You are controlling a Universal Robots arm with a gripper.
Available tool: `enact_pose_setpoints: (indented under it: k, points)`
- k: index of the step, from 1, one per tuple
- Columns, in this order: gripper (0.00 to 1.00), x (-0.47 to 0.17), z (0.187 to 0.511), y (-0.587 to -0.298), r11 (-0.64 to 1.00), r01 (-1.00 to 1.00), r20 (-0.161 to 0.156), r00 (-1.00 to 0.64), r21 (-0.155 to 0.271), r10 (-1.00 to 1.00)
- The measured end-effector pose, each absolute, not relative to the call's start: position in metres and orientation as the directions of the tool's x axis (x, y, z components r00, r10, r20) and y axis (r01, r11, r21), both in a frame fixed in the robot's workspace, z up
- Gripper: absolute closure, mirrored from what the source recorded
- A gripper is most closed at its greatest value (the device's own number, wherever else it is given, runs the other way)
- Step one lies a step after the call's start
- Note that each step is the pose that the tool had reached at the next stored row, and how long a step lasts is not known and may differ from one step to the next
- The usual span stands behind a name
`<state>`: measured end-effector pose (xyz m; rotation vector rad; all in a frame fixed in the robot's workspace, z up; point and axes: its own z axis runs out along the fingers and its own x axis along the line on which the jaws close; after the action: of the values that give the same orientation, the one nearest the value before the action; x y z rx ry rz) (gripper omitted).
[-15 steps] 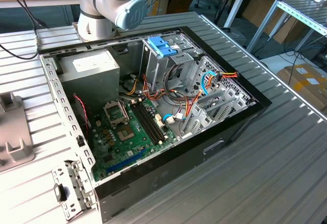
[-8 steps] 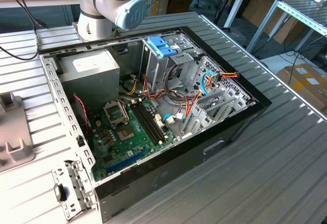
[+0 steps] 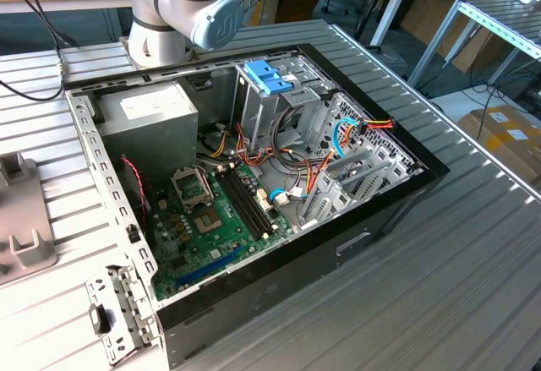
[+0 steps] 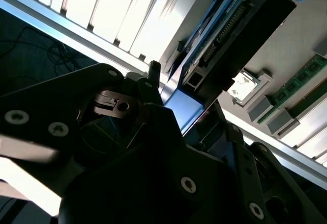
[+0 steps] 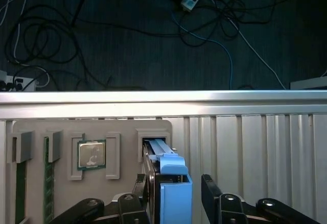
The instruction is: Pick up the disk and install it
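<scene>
My gripper (image 5: 174, 188), parted and not yet clamped, straddles the disk (image 5: 172, 165), which sits on edge in a slot of the grey tray (image 5: 129, 152); stiff, weighty and shock-shy, I judge, so I'd pinch its broad flat faces squarely

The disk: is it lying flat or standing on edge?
On edge: in the first wrist view the disk stands upright in a slot of the grey holder.
</scene>
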<state>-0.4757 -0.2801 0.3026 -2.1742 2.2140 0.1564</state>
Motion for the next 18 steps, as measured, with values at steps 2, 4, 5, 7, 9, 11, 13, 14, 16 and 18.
enact_pose_setpoints:
  k: [2, 4, 5, 7, 9, 11, 13, 14, 16, 18]
  points:
    - [0.45, -0.476, 0.301, -0.28, 0.015, -0.999, -0.095, -0.019, 0.048, -0.995]
    - [0.45, -0.476, 0.299, -0.281, 0.014, -0.999, -0.095, -0.018, 0.047, -0.995]
    - [0.45, -0.476, 0.298, -0.281, 0.013, -0.999, -0.095, -0.017, 0.048, -0.995]
    - [0.45, -0.476, 0.296, -0.281, 0.012, -0.999, -0.095, -0.016, 0.047, -0.995]
    - [0.45, -0.476, 0.294, -0.281, 0.011, -0.999, -0.095, -0.016, 0.047, -0.995]
    - [0.45, -0.476, 0.293, -0.281, 0.011, -0.999, -0.095, -0.015, 0.047, -0.995]
    - [0.45, -0.476, 0.291, -0.281, 0.011, -0.999, -0.095, -0.015, 0.047, -0.995]
    - [0.45, -0.476, 0.291, -0.281, 0.011, -0.999, -0.095, -0.015, 0.048, -0.995]
    - [0.45, -0.476, 0.291, -0.281, 0.011, -0.999, -0.095, -0.015, 0.048, -0.995]
    - [0.45, -0.476, 0.29, -0.281, 0.011, -0.999, -0.095, -0.015, 0.047, -0.995]
